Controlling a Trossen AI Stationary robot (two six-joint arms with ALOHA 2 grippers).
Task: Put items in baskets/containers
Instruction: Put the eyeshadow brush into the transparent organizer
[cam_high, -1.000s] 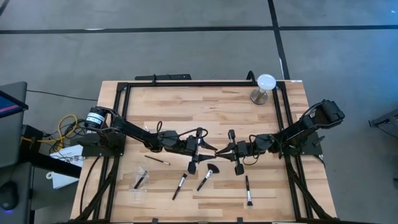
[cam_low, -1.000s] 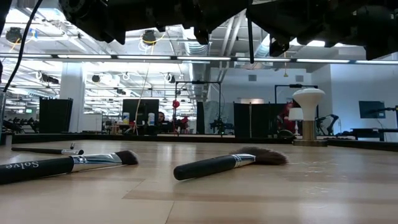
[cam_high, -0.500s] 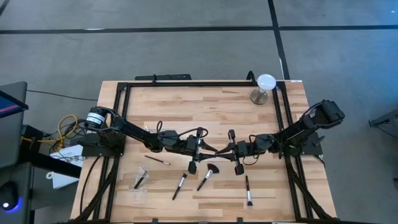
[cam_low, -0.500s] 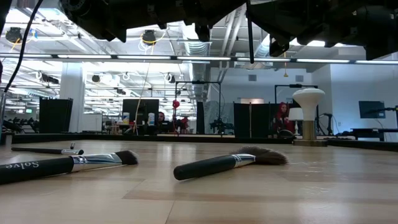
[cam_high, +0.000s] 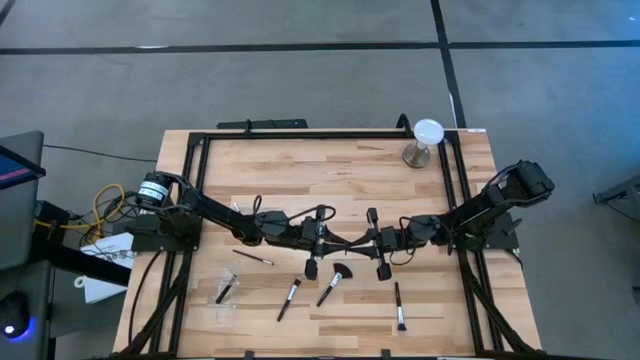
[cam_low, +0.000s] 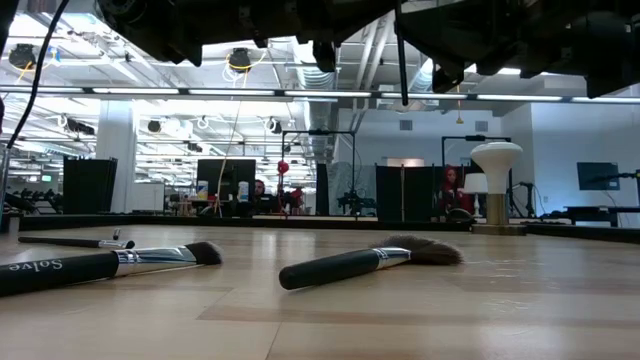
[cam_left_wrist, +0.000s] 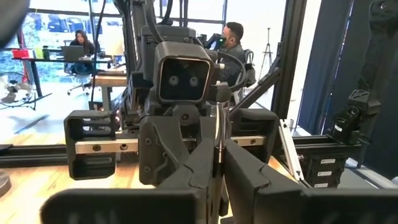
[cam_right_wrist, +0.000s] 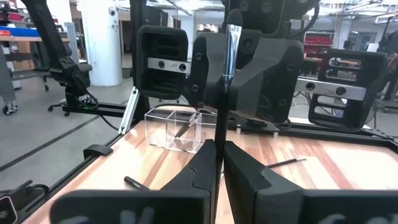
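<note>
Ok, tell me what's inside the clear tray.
One dark makeup brush lies slanted inside the clear tray; nothing else shows through its walls. Nothing covers it in the right wrist view.

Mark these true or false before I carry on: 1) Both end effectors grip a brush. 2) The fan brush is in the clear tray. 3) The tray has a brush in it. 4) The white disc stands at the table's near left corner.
1) True. The left end effector and the right end effector face each other over mid-table, each shut on the slim brush held upright between them.
2) False. The fan brush lies on the bare table, right of the clear tray.
3) True. One dark brush rests inside it.
4) False. The white disc stands at the far right corner.
</note>
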